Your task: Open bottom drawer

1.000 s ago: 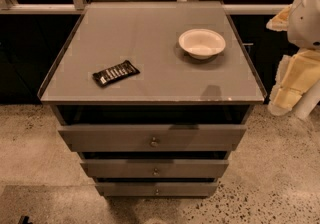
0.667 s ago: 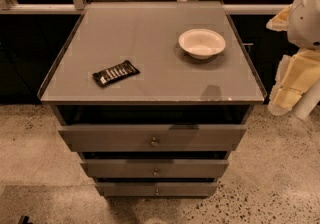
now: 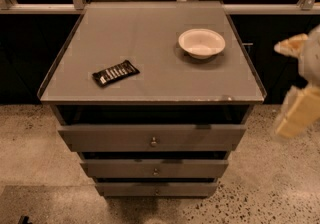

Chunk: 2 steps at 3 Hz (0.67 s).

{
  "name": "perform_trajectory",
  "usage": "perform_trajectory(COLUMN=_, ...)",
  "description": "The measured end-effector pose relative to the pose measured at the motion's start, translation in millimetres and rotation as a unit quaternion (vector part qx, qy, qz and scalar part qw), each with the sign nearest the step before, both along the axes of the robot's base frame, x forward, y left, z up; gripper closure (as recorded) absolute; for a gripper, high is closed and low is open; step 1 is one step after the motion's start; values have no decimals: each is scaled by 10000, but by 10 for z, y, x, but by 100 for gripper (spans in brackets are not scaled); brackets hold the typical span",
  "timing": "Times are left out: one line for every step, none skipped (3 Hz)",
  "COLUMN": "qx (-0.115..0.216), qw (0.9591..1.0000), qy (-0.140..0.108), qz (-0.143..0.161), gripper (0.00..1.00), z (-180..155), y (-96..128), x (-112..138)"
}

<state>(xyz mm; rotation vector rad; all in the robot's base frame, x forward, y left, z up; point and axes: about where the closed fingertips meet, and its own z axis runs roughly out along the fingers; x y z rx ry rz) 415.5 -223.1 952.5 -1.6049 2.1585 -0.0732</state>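
The bottom drawer is the slimmest grey front at the foot of the cabinet, with a tiny round metal knob at its centre. Its front sits set back beneath the middle drawer and the wide top drawer. My gripper shows as a blurred cream and white shape at the right edge of the camera view, level with the cabinet top. It is off to the right of the cabinet, well above the bottom drawer and touching nothing.
On the grey cabinet top lie a dark snack bar at the left and a white bowl at the right. A dark railing wall stands behind. Speckled floor surrounds the cabinet.
My gripper has moved downward along the right edge of the view and now looks blurred. The cabinet, drawers, bowl and snack bar have not moved.
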Motion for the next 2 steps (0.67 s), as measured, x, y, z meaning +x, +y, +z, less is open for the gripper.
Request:
perform_trajectory(qx=805, qw=9958, qy=104, qz=-416, gripper=0, z=-697, y=-165, x=-159)
perform_trajectory(qx=1341, qw=9865, qy=354, qz=-866, gripper=0, z=-1245, y=-331, x=-83)
